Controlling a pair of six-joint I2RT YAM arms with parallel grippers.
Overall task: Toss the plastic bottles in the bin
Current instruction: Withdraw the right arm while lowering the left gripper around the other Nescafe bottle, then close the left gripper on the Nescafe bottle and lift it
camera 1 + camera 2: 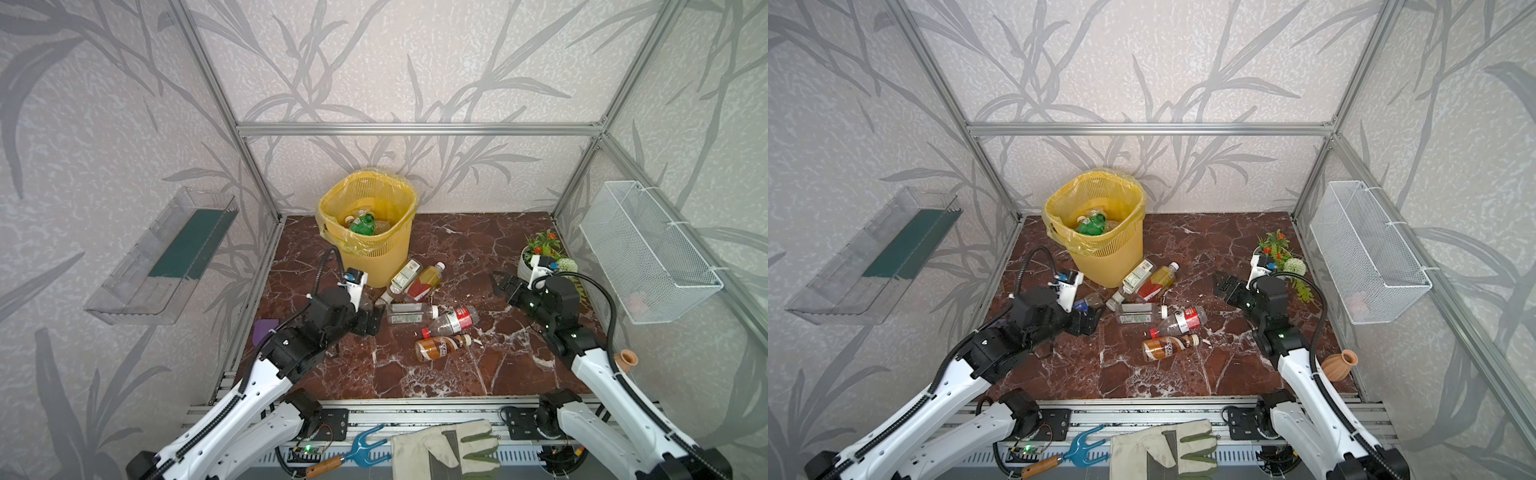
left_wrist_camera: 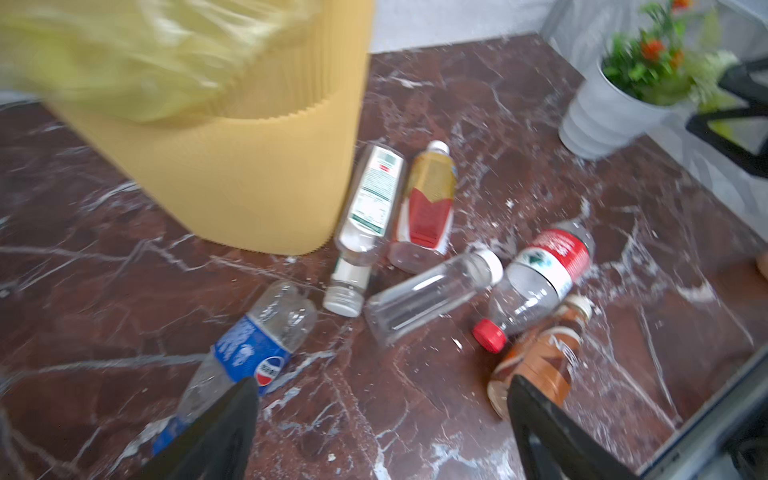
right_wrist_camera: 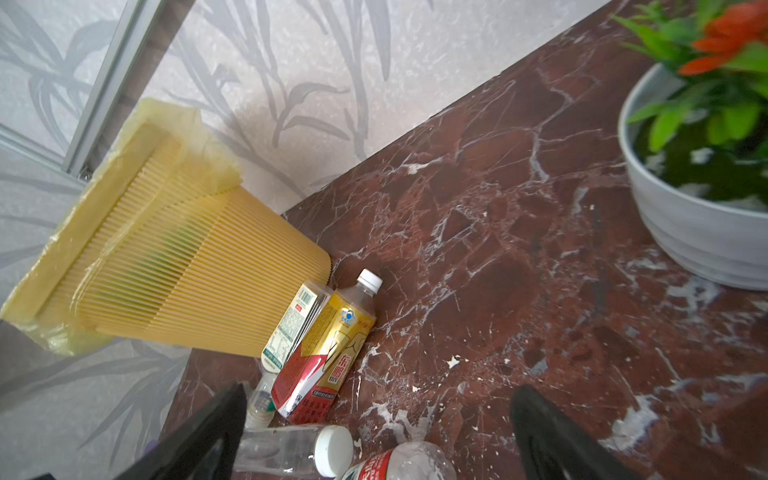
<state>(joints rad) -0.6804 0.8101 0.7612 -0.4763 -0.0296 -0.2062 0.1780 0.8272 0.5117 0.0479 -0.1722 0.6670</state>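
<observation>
Leaf-patterned walls (image 1: pixel 415 62), marble tabletop (image 1: pixel 415 374), bottles (image 1: pixel 451 321) strewn

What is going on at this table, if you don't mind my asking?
It is a clean-up: plastic bottles go into the yellow bin. A few, including a green bottle, already lie inside. Six more bottles lie on the table beside it. The left gripper is open, right by the blue-labelled bottle, and grips nothing. The right gripper is open and empty, near the plant pot.
</observation>
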